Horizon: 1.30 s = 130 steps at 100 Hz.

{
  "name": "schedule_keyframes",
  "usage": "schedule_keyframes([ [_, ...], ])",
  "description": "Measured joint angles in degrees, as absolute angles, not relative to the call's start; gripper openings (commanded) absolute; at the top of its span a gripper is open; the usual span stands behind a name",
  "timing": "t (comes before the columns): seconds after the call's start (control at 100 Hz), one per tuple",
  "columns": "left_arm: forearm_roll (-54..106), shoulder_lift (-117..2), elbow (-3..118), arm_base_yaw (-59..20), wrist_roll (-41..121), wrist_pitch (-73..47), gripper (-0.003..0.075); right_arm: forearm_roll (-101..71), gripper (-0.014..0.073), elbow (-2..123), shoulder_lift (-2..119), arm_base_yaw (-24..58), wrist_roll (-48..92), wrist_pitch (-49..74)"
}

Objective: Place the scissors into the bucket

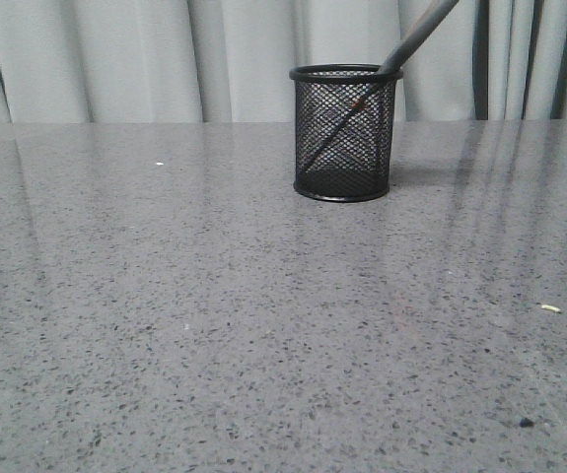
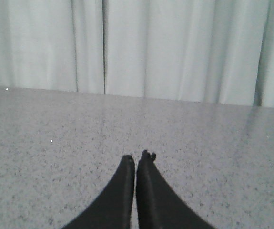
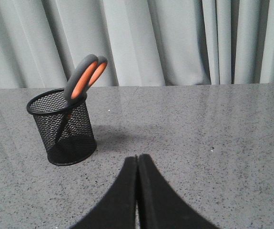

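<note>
The bucket (image 1: 344,134) is a black wire-mesh cup standing upright at the back of the grey table; it also shows in the right wrist view (image 3: 63,127). The scissors (image 3: 82,80) stand in it blades down, leaning on the rim, with the grey, orange-lined handles sticking out above; in the front view the handle (image 1: 419,34) slants up to the right. My right gripper (image 3: 137,157) is shut and empty, well above the table, apart from the bucket. My left gripper (image 2: 137,156) is shut and empty over bare table. Neither gripper shows in the front view.
Pale curtains (image 1: 115,59) hang behind the table's far edge. A small pale scrap (image 1: 550,308) and a dark speck (image 1: 527,423) lie on the table at the front right.
</note>
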<state>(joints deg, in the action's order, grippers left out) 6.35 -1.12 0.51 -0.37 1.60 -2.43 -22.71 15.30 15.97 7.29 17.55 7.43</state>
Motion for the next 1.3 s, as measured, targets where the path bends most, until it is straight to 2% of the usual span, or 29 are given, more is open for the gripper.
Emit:
schedule_keyframes([
  [0.07,5.5,0.1,0.0,-0.4,1.4,-5.2,-0.002,-22.7,-0.007,15.3,16.0,7.3,17.5,7.4],
  [1.3,4.0,0.1,0.0,-0.9,1.0,-5.1,-0.002,-22.2,-0.007,15.2,16.0,7.3,17.6,7.4],
])
